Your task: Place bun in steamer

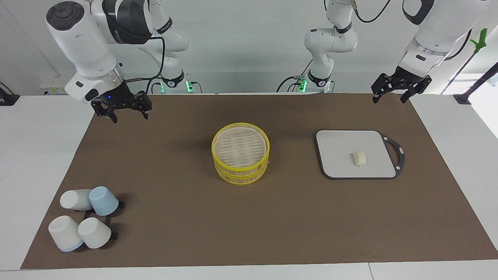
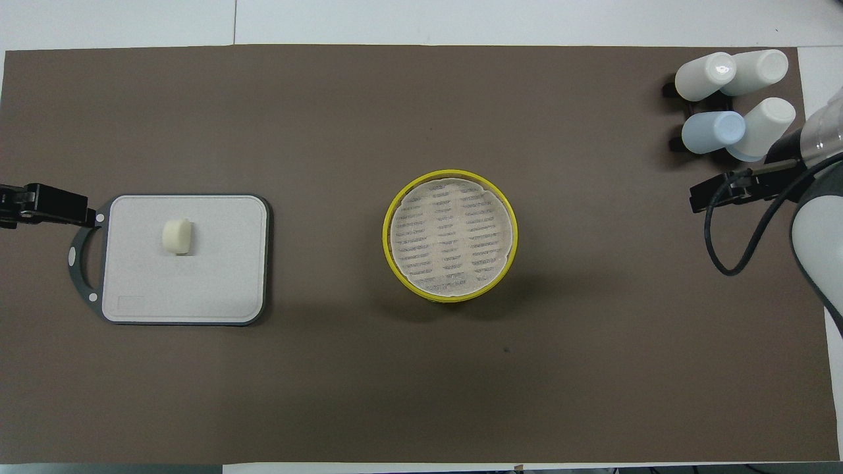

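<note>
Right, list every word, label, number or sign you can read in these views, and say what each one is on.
Nothing can be read for certain.
Right arm's dark band, above the right gripper: white lettering, too small to read.
Grey board: faint embossed rectangle in one corner, no legible text.
Bun, steamer, cups, left gripper: no markings visible.

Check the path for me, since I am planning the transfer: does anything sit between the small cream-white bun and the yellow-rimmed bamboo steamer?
Nothing visible does. The bun lies alone on the grey rectangular board, and only bare brown mat separates it from the open steamer. The left gripper hangs above the mat's edge near the board.
</note>
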Controlling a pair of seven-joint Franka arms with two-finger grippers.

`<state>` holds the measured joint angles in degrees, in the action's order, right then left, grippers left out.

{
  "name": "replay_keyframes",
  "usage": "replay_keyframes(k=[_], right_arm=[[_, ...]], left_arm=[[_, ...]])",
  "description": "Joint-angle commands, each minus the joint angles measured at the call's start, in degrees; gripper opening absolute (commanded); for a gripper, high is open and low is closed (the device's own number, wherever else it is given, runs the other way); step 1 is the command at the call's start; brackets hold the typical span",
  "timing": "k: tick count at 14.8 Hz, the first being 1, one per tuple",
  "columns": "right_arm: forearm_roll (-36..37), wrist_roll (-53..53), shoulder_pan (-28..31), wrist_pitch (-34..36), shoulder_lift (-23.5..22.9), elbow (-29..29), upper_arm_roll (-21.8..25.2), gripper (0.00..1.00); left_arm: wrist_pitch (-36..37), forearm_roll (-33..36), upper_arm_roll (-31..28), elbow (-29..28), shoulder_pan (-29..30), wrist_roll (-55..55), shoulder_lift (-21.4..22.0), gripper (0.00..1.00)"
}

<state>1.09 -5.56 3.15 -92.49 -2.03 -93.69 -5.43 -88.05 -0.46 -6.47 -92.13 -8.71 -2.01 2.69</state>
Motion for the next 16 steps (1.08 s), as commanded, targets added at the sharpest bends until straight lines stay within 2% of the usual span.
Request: replay_keyframes(k=[1,8,10,13,16], right_arm=[[-0.7,-0.9,0.7,-1.0,1.5,-1.8,-0.4,1.00],[-0.7,-1.1,0.2,-1.1,1.8,-2.6,-0.5,1.00],[-0.7,0.5,-0.9,-4.5,1.8,-3.3,-1.1,1.00],[-0.9,10.7,-8.2,-7.7,-1.4,-1.9,-1.1,0.99],[-1.2,20.0,-15.1,-10.2,-6.1,1.2,-1.1,0.99]], left_arm=[[0.9,0.7,-0.3,1.0,-0.5,0.5,-0.1,1.00],[0.4,0.7,-0.5,0.8,-0.4,0.4,0.0,1.00],[-0.3,0.7,-0.6,0.0,-0.4,0.3,0.3,1.00],[-3.8,0.7,-0.7,-4.4,-0.3,0.1,2.0,1.00],[-10.6,0.7,-0.9,-11.9,0.4,-0.8,3.1,1.00]])
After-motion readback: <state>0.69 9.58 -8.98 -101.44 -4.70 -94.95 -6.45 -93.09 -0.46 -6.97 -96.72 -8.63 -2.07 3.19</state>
